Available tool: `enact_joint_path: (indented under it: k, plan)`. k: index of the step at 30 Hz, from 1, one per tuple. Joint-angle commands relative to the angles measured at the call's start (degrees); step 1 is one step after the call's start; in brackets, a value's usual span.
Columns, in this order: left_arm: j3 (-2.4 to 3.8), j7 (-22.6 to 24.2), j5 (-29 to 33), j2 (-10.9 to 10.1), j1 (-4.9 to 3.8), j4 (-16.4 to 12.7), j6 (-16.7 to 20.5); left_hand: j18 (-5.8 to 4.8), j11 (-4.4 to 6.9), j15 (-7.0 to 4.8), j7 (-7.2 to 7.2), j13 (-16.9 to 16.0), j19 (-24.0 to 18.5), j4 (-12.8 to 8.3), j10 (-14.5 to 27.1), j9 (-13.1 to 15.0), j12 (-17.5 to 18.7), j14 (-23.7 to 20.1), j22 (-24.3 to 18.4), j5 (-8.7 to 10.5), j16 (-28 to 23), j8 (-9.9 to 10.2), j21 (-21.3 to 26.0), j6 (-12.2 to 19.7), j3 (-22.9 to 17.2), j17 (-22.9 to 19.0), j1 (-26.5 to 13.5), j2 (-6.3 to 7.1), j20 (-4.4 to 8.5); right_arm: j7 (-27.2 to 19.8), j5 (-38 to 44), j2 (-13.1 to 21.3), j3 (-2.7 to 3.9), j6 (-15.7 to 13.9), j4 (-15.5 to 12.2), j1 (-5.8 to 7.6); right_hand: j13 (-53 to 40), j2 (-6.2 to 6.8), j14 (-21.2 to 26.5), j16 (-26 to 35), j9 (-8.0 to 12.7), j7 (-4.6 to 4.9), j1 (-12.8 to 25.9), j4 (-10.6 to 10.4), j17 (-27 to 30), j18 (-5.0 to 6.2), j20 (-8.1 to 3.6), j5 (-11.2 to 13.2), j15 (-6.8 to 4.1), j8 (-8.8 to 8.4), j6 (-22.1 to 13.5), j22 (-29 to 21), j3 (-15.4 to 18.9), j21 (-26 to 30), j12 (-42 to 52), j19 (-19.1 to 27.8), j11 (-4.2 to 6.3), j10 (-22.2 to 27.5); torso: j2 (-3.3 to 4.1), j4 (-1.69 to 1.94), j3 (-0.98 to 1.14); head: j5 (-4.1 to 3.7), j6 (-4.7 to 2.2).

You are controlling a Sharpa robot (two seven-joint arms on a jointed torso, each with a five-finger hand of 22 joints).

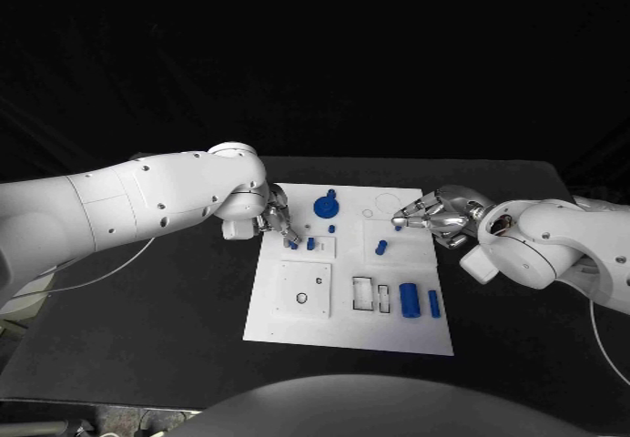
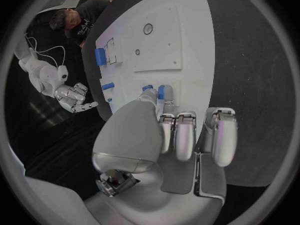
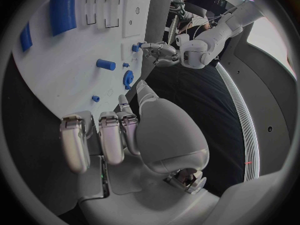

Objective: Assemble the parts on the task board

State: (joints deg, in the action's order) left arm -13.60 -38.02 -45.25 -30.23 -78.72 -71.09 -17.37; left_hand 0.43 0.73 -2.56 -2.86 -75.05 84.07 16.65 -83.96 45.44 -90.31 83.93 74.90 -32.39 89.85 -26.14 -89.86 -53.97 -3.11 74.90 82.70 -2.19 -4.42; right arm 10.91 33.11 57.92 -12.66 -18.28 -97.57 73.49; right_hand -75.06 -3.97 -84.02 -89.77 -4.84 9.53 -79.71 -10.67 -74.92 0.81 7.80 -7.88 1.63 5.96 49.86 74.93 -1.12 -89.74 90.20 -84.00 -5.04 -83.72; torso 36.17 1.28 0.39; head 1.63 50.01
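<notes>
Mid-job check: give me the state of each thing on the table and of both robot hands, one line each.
Task board: flat on the table.
Large blue cylinder: lying on the board.
Slim blue bar: lying beside that cylinder.
Round blue part: on the board's far end.
Left robot hand: fingertips at a small blue part; grip unclear.
Right robot hand: fingers curled, holding nothing, over the board's edge.
</notes>
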Motion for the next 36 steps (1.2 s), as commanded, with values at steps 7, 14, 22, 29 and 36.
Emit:
enact_joint_path:
  k: [7,14,22,29,36]
  plan:
    - [0.02,0.0,0.3,0.3,0.07,0.2,-1.1,-0.43,0.27,-0.43,0.68,-14.9,5.9,0.1,-6.0,0.1,0.3,6.1,15.1,0.17,0.1,-0.3,-0.1,-0.7,-0.5,15.1,0.8,-0.10,0.33,0.0,0.2,0.0,-0.01,0.4,0.0,-0.04,-14.9,-0.18,-6.0,-0.2,0.1,-0.17,-0.5,0.1,-15.1,-0.81,0.34,-0.3,0.19,0.29,-0.3,15.1,0.1,-0.3,-0.2,-6.0,-0.15,-6.3,0.00,0.02,0.00,-0.06,-0.01]
    - [0.02,0.0,0.2,0.1,0.08,0.3,-0.8,-0.43,0.26,-0.43,0.67,-14.9,5.9,0.1,-6.0,0.1,0.3,6.1,15.1,0.24,0.1,-0.2,-0.1,-0.7,-0.5,15.1,0.8,-0.10,0.33,0.0,0.2,-0.1,-0.01,0.5,0.0,-0.04,-14.9,-0.18,-6.0,-0.2,0.1,-0.17,-0.5,0.1,-15.1,-0.81,0.34,-0.3,0.19,0.29,-0.3,15.1,0.1,-0.3,-0.2,-6.0,-0.15,-6.3,0.00,0.05,0.02,0.18,-0.01]
    - [0.02,0.1,-0.2,0.1,0.08,0.2,-0.7,-0.43,0.24,-0.42,0.66,-14.9,5.9,0.1,-6.0,0.1,0.3,6.1,15.1,0.32,0.1,-0.2,-0.1,-0.7,-0.5,15.1,0.8,-0.10,0.33,-0.1,0.2,-0.1,-0.01,0.4,-0.1,-0.04,-14.9,-0.18,-6.0,-0.2,0.1,-0.17,-0.5,0.1,-15.1,-0.81,0.34,-0.3,0.19,0.29,-0.3,15.1,0.1,-0.3,-0.2,-6.0,-0.15,-6.3,0.00,0.00,0.02,0.27,-0.01]
    - [0.02,0.2,-0.3,0.2,0.08,0.5,-0.7,-0.43,0.24,-0.42,0.65,-14.9,5.9,0.1,-6.0,0.1,0.3,6.1,15.1,0.36,0.1,-0.2,-0.1,-0.7,-0.6,15.1,0.8,-0.09,0.33,-0.1,0.2,-0.1,-0.01,0.4,-0.1,-0.04,-14.9,-0.18,-6.0,-0.2,0.1,-0.17,-0.5,0.1,-15.1,-0.81,0.34,-0.3,0.19,0.29,-0.3,15.1,0.1,-0.3,-0.2,-6.0,-0.15,-6.3,-0.01,-0.01,0.03,0.18,-0.01]
    - [0.02,0.2,-0.3,0.3,0.08,0.8,-0.9,-0.43,0.23,-0.42,0.65,-14.9,5.9,0.1,-6.0,0.1,0.3,6.1,15.1,0.39,0.1,-0.2,-0.1,-0.7,-0.6,15.1,0.8,-0.08,0.33,-0.1,0.2,-0.1,-0.01,0.4,-0.1,-0.04,-14.9,-0.18,-6.0,-0.2,0.1,-0.17,-0.5,0.1,-15.1,-0.81,0.34,-0.3,0.19,0.29,-0.3,15.1,0.1,-0.3,-0.2,-6.0,-0.15,-6.3,-0.03,0.02,0.02,0.20,-0.01]
